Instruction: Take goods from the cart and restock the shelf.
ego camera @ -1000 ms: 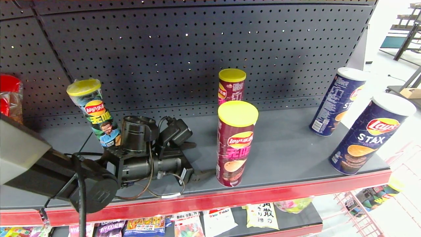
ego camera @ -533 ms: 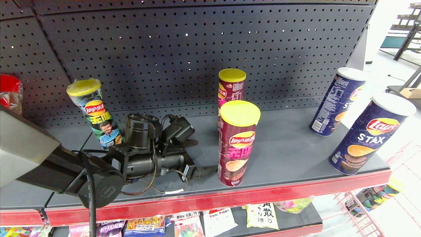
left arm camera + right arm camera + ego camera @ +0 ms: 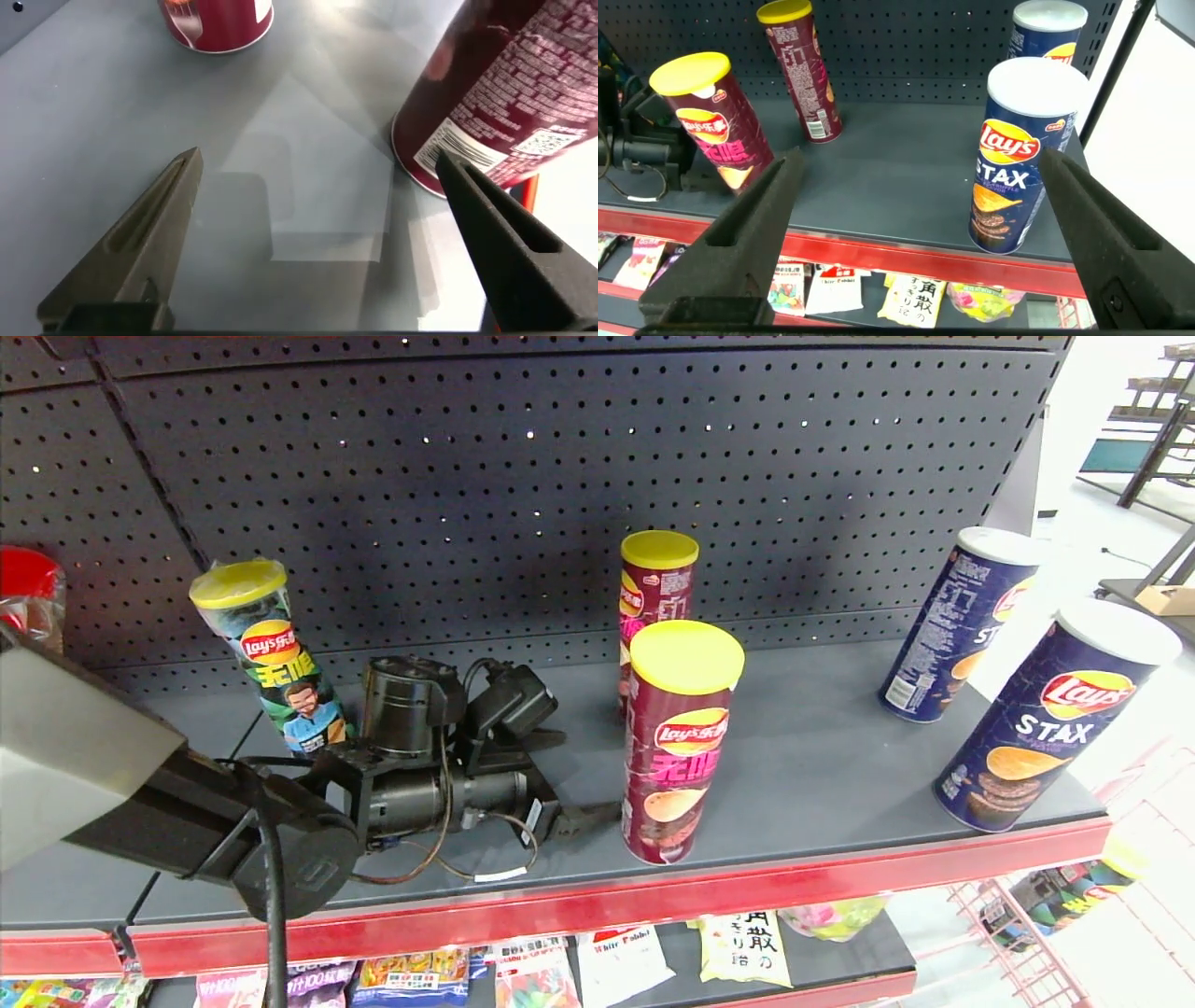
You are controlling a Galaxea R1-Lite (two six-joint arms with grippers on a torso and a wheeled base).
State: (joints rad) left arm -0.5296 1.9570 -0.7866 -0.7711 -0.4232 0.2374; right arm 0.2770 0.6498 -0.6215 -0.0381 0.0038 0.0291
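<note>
Currently low over the grey shelf (image 3: 822,756), close to its red front lip (image 3: 653,899): left hand (image 3: 569,782), fingers spread wide, nothing between them. Just right of it, upright at the near edge, the near maroon can (image 3: 677,747) with a yellow lid, its base close beside one fingertip (image 3: 458,182); touching or not, hard to tell. Farther back by the pegboard (image 3: 467,476), the far maroon can (image 3: 656,574). Off to the left, beyond the left arm, an upright green can (image 3: 271,658). Toward the right end, the near blue can (image 3: 1055,719) and the far blue can (image 3: 952,625). Out in front of the shelf, right hand (image 3: 920,154), likewise spread open and empty. Below, snack bags (image 3: 616,961) on a lower shelf; pink wire cart (image 3: 1018,947) at the near right.
</note>
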